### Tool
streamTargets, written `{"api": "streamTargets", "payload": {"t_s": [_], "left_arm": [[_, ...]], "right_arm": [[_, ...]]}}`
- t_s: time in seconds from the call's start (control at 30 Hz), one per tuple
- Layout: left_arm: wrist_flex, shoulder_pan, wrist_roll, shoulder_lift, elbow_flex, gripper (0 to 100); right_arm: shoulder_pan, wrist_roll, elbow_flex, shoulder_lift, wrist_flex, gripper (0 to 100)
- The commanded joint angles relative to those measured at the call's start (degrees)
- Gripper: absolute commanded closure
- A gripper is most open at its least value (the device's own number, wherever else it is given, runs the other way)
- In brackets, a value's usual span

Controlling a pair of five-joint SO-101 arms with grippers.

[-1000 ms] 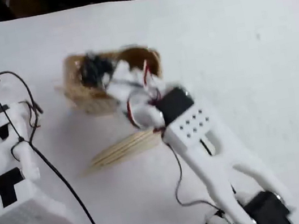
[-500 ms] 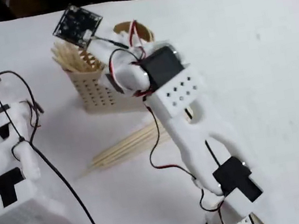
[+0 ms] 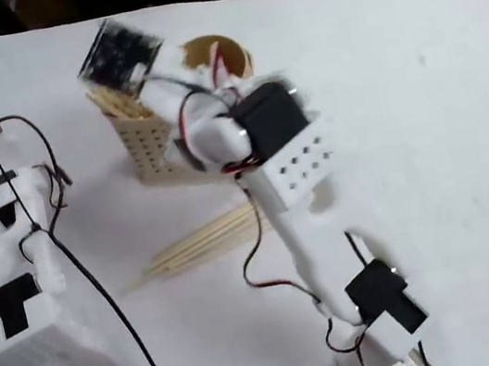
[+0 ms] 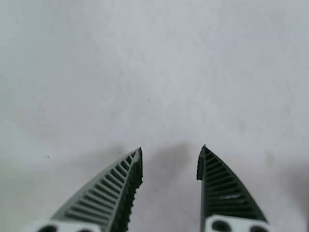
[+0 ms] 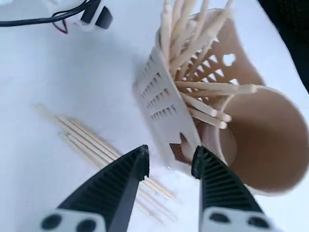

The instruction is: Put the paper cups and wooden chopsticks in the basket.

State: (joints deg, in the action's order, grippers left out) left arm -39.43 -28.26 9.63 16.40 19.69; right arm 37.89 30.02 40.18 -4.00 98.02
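Basket [image 3: 149,147] stood toward the far edge of the table [image 3: 413,70], left of its middle. Cream plastic, squarish, walls pierced with rows of small slots, larger cut-outs along the upper rim. A sheaf of standing chopsticks [image 5: 193,43] filled it, fanned and leaning, ends poking past the rim. They were pale, smooth, slender wood. Judged to lean because the basket is shorter than the sticks, so they prop against its wall.

Paper cup [image 5: 263,140] touched the basket's right end, mouth open toward the right wrist camera. Tan, matte, a plain tapered cylinder with a thin lip. Could not tell whether it sat inside the basket or only pressed against its outside.

Loose chopsticks [image 3: 203,242] lay flat in a rough parallel bundle near the table's middle, apart from the basket on its near side. Not yet stowed, so the task looked partly done.

Right arm [image 3: 302,192] stretched across that bundle toward the basket. Right gripper [image 5: 169,162] hung above the basket's near bottom edge, jaws parted, nothing pinched. The loose bundle is thin and low, so a pick would probably need the tips right down at the table.

Left gripper [image 4: 171,150] hovered over bare table, ribbed tapering jaws spread, empty. Left arm [image 3: 10,269] sat folded by the table's left edge, well apart from the basket, seemingly parked to leave the right arm room.
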Motion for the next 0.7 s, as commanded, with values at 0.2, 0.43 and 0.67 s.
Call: {"api": "streamTargets", "payload": {"t_s": [0.2,0.43,0.67], "left_arm": [[1.05,0.92,-0.79,-0.22,-0.44,80],[1.05,1.19,-0.79,-0.22,-0.44,80],[1.05,1.54,-0.88,-0.22,-0.44,80]], "right_arm": [[11.3,2.81,-30.86,9.27,-2.95,92.7],[7.87,20.04,-67.78,13.14,-30.02,89.7],[3.56,28.66,-82.9,10.77,-48.48,89.7]]}}
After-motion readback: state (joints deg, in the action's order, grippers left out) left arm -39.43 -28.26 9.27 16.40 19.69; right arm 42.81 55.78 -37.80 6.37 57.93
